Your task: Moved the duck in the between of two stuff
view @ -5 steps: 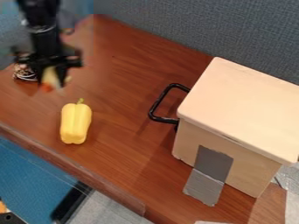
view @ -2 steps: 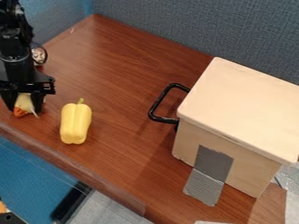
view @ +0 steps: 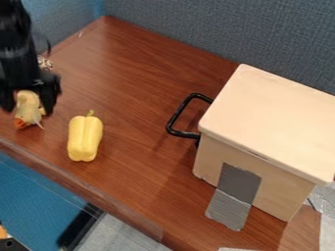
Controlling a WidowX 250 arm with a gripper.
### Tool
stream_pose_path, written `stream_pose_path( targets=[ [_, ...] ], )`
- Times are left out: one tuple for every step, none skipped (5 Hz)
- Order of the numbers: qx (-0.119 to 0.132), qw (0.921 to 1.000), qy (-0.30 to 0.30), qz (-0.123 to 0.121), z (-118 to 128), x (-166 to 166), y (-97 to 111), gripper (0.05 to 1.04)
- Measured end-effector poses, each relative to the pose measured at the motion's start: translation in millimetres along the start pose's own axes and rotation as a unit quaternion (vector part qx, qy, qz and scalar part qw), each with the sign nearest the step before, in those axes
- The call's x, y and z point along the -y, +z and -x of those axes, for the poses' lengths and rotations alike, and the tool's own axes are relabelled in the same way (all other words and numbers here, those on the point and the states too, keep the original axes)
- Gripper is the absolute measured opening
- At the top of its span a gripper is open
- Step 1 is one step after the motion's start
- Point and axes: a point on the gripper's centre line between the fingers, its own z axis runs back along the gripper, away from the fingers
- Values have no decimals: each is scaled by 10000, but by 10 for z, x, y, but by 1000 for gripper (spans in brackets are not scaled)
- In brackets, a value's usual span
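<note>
The hand (view: 29, 107) stands wide open, gripping nothing, so it had best lift straight up, keeping both fingers from nudging the duck (view: 27, 114) towards the yellow pepper (view: 85, 139).

Jaws higher, wider vs. b4

A robot test corner, perhaps in an office or lab, judging by the black robot arm (view: 18, 56) over a wood-grain counter (view: 140, 93) and the grey-blue fabric-like partition (view: 216, 29) behind it. A pale box (view: 268, 117) with a black handle (view: 175, 117) carries strips of grey tape (view: 239, 188) (a makeshift touch, more workroom than home).
</note>
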Motion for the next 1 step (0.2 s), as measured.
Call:
stream_pose_path(
  targets=[
    [290, 9990, -325, 135, 28, 38, 377, 1000]
  ],
)
